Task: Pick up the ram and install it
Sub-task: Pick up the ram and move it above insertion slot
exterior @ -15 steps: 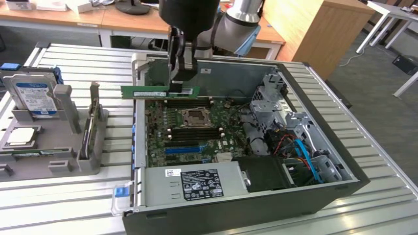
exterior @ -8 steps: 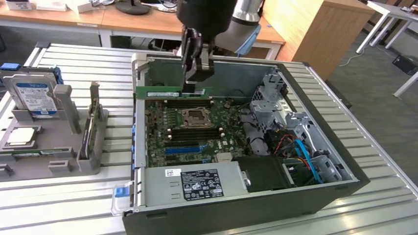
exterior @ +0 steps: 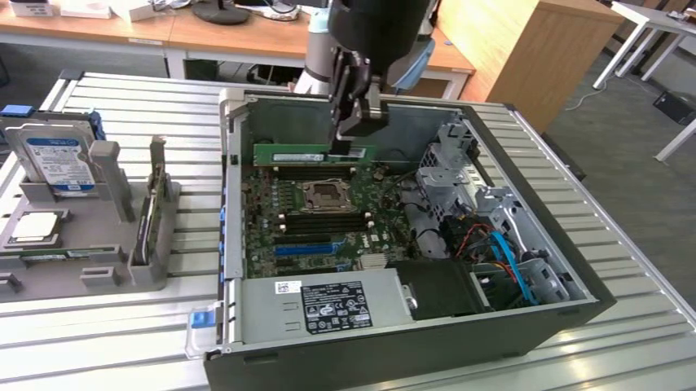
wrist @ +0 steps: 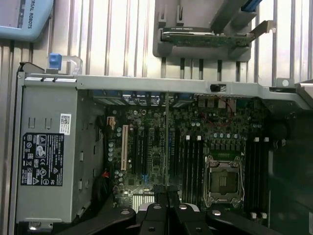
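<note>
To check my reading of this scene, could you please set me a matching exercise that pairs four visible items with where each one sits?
Things:
1. ram
2. hard drive
3. power supply
4. CPU socket

Places:
A. in the grey holder, on the exterior view's left
B. middle of the motherboard
C. gripped by the end effector, above the motherboard
D. inside the case, bearing a black label

Pairs: 1-C; 2-A; 3-D; 4-B
</note>
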Available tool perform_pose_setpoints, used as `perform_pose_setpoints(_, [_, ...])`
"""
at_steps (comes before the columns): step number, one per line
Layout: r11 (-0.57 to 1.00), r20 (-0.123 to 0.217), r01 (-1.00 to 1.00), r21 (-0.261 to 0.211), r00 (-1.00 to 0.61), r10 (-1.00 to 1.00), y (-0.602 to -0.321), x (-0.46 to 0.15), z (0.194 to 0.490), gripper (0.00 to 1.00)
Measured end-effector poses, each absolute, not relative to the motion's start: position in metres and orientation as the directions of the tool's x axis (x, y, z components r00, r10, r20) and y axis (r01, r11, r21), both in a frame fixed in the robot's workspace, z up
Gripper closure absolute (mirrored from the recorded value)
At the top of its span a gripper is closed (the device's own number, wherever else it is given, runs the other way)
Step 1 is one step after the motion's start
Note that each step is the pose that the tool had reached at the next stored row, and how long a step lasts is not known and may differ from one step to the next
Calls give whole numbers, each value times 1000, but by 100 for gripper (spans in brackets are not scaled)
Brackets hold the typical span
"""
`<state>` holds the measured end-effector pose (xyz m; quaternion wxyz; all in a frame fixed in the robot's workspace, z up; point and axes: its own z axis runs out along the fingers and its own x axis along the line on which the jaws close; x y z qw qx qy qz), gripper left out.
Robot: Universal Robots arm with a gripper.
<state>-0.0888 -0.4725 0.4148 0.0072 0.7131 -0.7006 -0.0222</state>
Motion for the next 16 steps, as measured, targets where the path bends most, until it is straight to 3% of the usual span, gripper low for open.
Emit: perform_pose_setpoints(16, [-18, -22, -999, 41, 17, -1000, -467, -62, 414, 88])
